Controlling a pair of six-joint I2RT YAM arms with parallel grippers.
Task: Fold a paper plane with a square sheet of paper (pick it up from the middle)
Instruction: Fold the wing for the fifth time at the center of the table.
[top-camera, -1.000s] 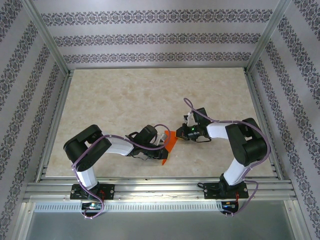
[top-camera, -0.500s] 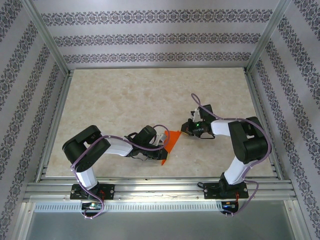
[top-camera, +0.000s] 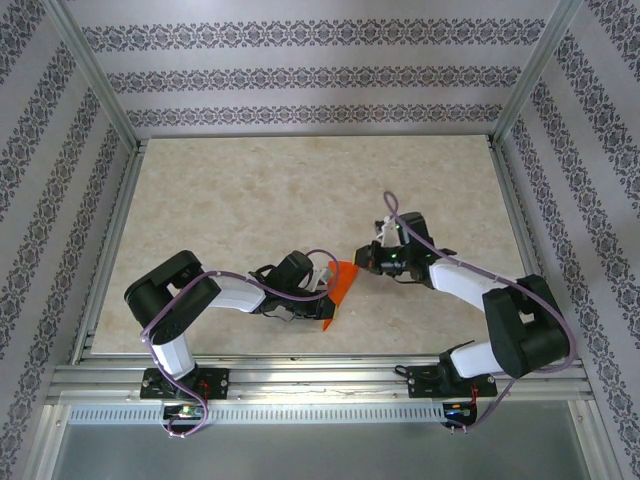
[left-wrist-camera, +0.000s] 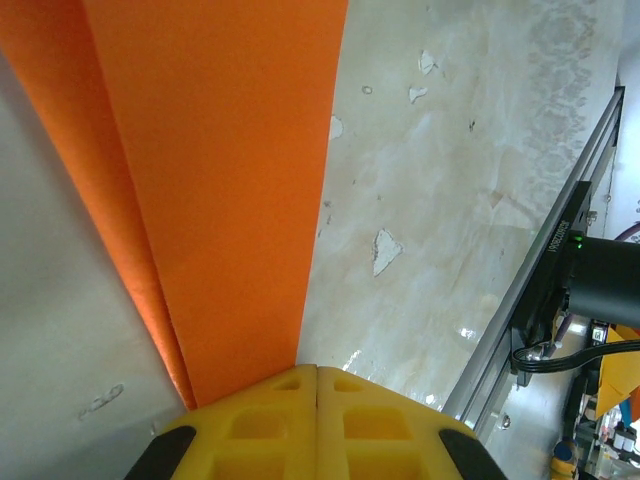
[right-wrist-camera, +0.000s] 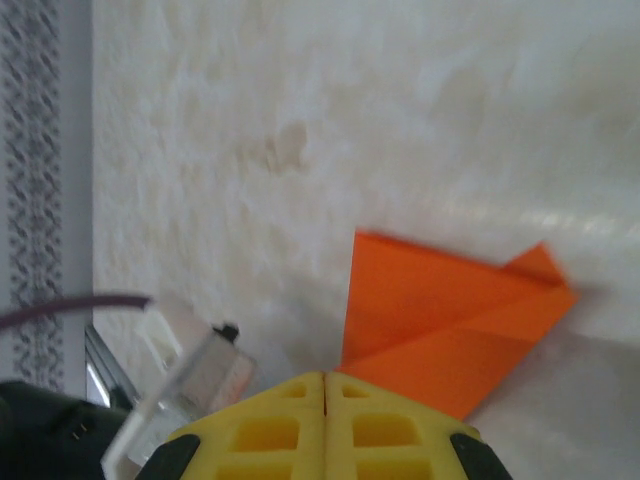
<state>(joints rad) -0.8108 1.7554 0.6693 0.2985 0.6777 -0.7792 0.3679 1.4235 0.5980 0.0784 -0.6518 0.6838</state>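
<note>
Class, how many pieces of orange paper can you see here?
1: a folded bright orange paper sheet, near the front middle of the beige table, clamped in the left gripper. Nothing seems hidden.

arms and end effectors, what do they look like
The left arm and right arm have black rounded joints, white link shells and looping purple cables. The left end effector and right end effector have yellow moulded fingers with rectangular recesses.

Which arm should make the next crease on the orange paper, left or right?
Right, probably. The left claw is shut on the orange paper, anchoring it. The right claw is shut above the paper's opposite tip, holding nothing, free to come down and press it.
</note>
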